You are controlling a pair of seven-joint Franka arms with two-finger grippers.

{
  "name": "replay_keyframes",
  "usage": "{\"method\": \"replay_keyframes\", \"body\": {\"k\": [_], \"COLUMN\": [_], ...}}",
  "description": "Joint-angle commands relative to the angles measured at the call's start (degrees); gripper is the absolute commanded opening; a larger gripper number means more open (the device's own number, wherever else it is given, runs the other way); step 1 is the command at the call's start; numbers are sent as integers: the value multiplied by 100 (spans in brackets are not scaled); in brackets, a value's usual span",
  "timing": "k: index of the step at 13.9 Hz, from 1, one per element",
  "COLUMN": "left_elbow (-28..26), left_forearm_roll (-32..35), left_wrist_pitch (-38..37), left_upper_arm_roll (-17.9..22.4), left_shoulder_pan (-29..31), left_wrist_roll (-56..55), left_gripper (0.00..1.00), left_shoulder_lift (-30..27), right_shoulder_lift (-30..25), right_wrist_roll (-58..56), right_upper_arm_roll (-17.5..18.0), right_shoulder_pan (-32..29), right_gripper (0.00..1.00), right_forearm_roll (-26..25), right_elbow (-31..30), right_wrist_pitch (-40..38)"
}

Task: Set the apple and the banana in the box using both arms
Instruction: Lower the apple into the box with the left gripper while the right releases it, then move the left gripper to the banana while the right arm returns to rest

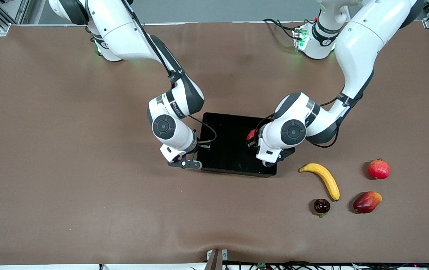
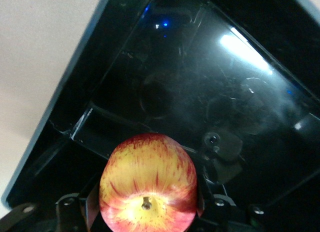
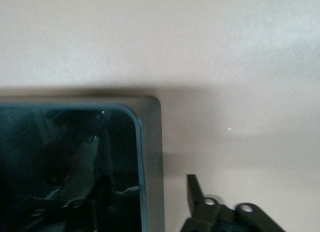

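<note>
Left gripper (image 1: pixel 255 144) clamped on the small round red-and-yellow streaked apple (image 2: pixel 148 184) over the shallow glossy black plastic box (image 1: pixel 225 150).
The left wrist view shows the whole apple pinched between the fingers; the front view shows only a red sliver. Right gripper (image 1: pixel 199 147) hangs beside the box's wall, wrist bent down, fingers open. The long curved yellow banana (image 1: pixel 324 178) lies on the brown table (image 1: pixel 68 150), well apart from the left gripper.

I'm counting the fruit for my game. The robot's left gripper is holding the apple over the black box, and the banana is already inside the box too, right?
Not quite. The left gripper does hold the apple over the box, but the front view shows the banana lying on the table outside the box, toward the left arm's end.
</note>
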Motion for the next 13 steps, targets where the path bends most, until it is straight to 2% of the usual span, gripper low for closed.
{"method": "replay_keyframes", "body": {"k": [1,3,7,8,9,10,12,13], "left_elbow": [-114,-263,-246,-255,-255,-255,-202,-141], "left_forearm_roll": [249,258,259,267,259,267,494,583], "left_wrist_pitch": [214,556,698,698,698,681,454,87], "left_upper_arm_roll": [45,88,658,703,704,704,713,704], "left_shoulder_pan": [-49,-49,-575,-602,-594,-602,-646,-594], "left_wrist_roll": [-107,-221,-247,-265,-265,-256,-248,-248], "left_gripper": [0,0,0,6,31,98,100,100], "left_shoulder_lift": [135,206,259,259,251,233,-46,-266], "right_shoulder_lift": [-168,-580,-1564,-1854,-2100,-2346,-2786,-2954], "right_wrist_roll": [-110,-93,-101,-93,-110,-119,-119,-145], "right_upper_arm_roll": [-166,-166,-140,-131,-114,-62,44,114], "right_shoulder_pan": [-1,-159,-651,-730,-897,-1124,-1433,-1547], "right_gripper": [100,100,100,100,100,100,100,100], "right_forearm_roll": [49,14,-863,-1022,-1119,-1181,-1286,-1522], "right_elbow": [93,84,242,251,251,251,260,295], "right_wrist_pitch": [-88,-280,-2088,-2432,-2705,-2969,-3391,-3541]}}
